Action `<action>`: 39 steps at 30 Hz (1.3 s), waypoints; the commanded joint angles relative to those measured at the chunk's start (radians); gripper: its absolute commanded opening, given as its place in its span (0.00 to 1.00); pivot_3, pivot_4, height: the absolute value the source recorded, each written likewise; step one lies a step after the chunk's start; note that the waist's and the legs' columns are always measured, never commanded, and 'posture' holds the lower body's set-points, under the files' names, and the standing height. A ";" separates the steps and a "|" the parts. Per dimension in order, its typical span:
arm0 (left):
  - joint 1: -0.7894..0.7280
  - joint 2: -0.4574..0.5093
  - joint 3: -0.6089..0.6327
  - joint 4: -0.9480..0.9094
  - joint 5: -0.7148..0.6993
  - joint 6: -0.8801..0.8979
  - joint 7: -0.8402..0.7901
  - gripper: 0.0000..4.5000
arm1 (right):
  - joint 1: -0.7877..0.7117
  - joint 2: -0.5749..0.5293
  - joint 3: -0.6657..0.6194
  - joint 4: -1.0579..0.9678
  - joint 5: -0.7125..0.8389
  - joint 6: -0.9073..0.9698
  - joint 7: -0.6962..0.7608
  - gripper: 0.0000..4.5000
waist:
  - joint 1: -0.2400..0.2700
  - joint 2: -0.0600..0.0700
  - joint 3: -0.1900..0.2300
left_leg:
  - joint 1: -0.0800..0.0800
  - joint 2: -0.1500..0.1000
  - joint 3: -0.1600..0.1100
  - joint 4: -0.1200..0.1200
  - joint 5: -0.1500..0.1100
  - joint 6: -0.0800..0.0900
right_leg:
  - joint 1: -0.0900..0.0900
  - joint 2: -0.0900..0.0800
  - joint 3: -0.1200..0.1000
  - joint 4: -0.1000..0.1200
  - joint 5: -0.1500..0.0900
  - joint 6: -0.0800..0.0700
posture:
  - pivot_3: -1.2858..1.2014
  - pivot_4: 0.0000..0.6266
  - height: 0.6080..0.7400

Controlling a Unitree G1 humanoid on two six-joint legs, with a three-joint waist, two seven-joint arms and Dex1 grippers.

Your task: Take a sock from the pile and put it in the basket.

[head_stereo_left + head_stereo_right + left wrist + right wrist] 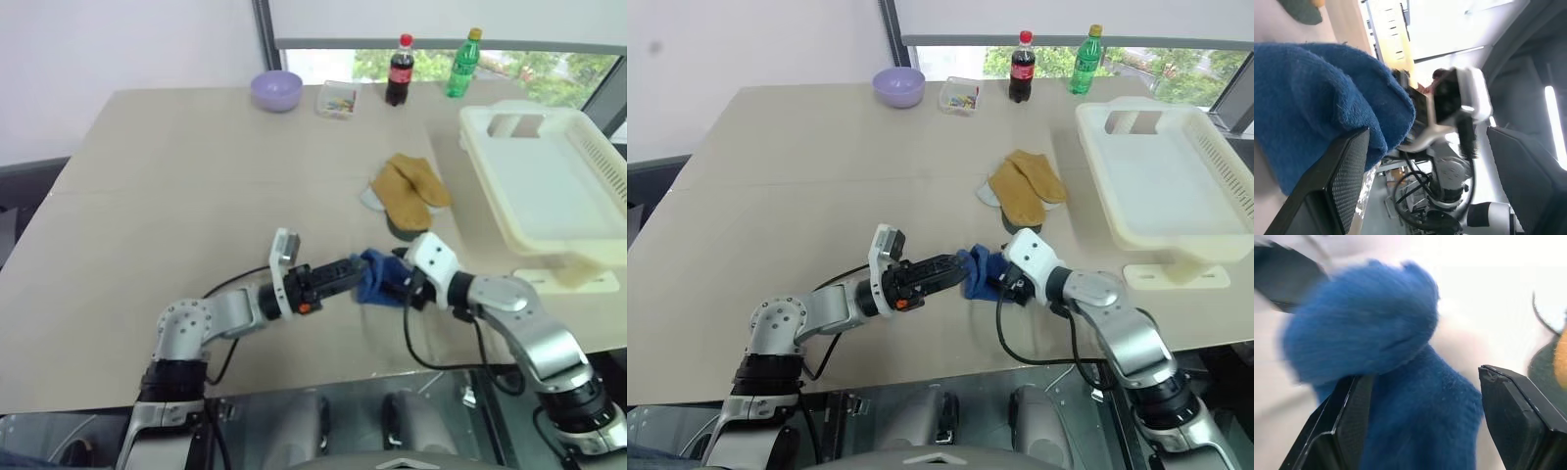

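Note:
The bright blue sock [377, 277] hangs bunched between my two grippers, low over the table's front part. My right gripper [400, 286] reaches in from the right, and in the right wrist view the sock [1400, 391] fills the gap between its fingers. My left gripper [351, 274] points at the sock from the left with its jaws wide; the sock [1317, 93] rests against one finger [1347, 171] only. The pile [411, 191], with mustard-yellow socks over a dark green and a pale grey one, lies just beyond. The cream-white basket [485, 176] stands at the right.
Along the table's far edge stand a lilac bowl [276, 90], a small clear box [337, 100], a cola bottle [400, 70] and a green bottle [463, 64]. A flat cream piece [563, 279] lies under the basket's near end, close to the table's right edge.

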 commanded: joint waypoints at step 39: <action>-0.128 -0.173 0.026 0.096 0.311 0.074 -0.248 0.93 | 0.171 -0.151 -0.093 -0.071 0.120 0.126 -0.116 0.99 | 0.003 -0.001 0.002 | -0.005 -0.001 -0.001 -0.001 -0.002 0.004 | 0.001 0.002 -0.004 -0.011 0.001 0.003 | 0.52 0.24 1.00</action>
